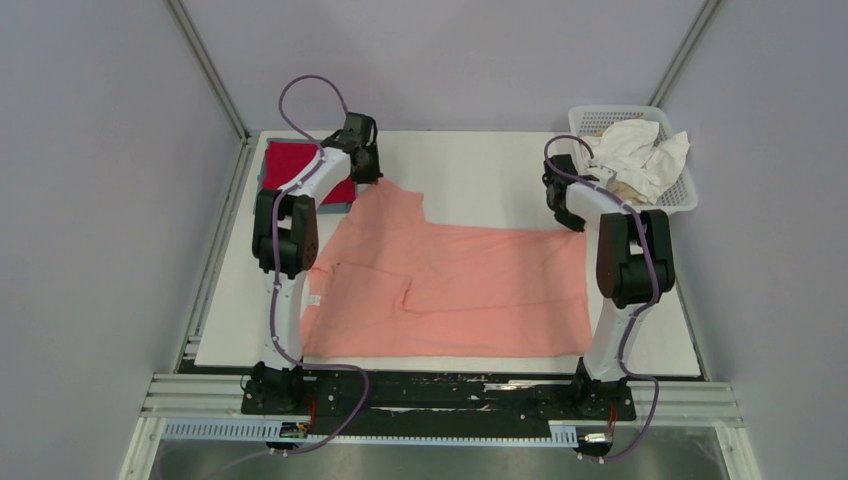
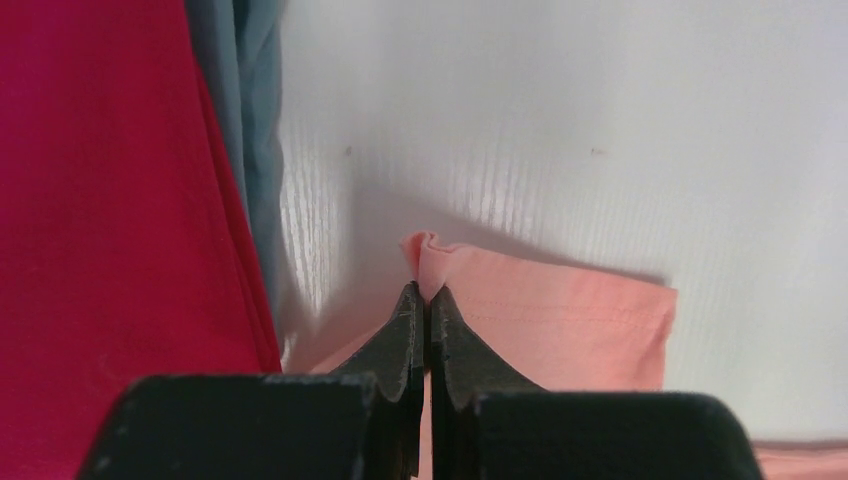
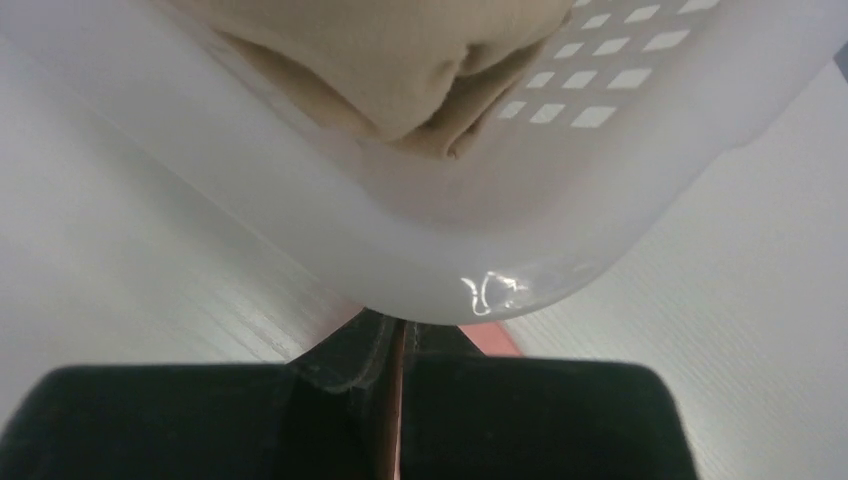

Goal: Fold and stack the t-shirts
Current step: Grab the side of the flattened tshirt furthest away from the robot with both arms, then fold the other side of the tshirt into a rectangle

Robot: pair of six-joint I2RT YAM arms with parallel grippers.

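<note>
Salmon-pink t-shirt (image 1: 450,290) lies spread across your desk (image 1: 480,170); your left end effector (image 2: 427,293) is clamped tight on its far corner beside the red t-shirt (image 1: 300,165); your right end effector (image 3: 400,328) pinches its edge shut beside the basket (image 3: 500,250)

The top camera looks down from high behind the near edge, wide enough for the whole table (image 1: 480,170). The left wrist camera faces down at the table, very near the pink shirt (image 2: 560,310) and red shirt (image 2: 100,200), both also in the top view. The right wrist camera sits close against the basket (image 3: 450,250), probably the top view's.
</note>
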